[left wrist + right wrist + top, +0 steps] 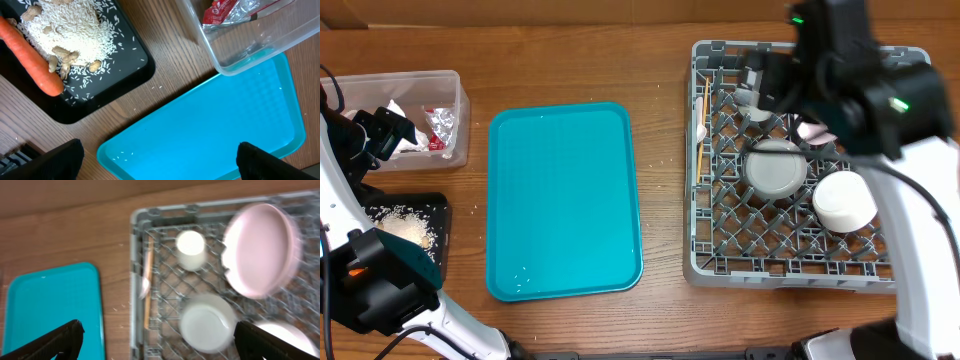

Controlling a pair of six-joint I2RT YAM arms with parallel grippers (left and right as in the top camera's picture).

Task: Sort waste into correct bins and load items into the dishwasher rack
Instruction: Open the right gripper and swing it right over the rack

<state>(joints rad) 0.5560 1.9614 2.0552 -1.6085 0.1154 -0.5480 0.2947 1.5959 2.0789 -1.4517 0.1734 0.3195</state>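
Note:
The grey dishwasher rack stands at the right. It holds two white bowls and a wooden stick along its left wall. The right wrist view shows the pink plate, the white cup, a bowl and the stick in the rack. My right gripper is open and empty, high above the rack. The clear tub holds a red wrapper. The black tray holds a carrot and rice scraps. My left gripper is open and empty above them.
A large teal tray lies in the middle between the bins and the rack, with a few rice grains on it. The clear tub and the black tray sit at the far left. Rice grains are scattered on the wooden table.

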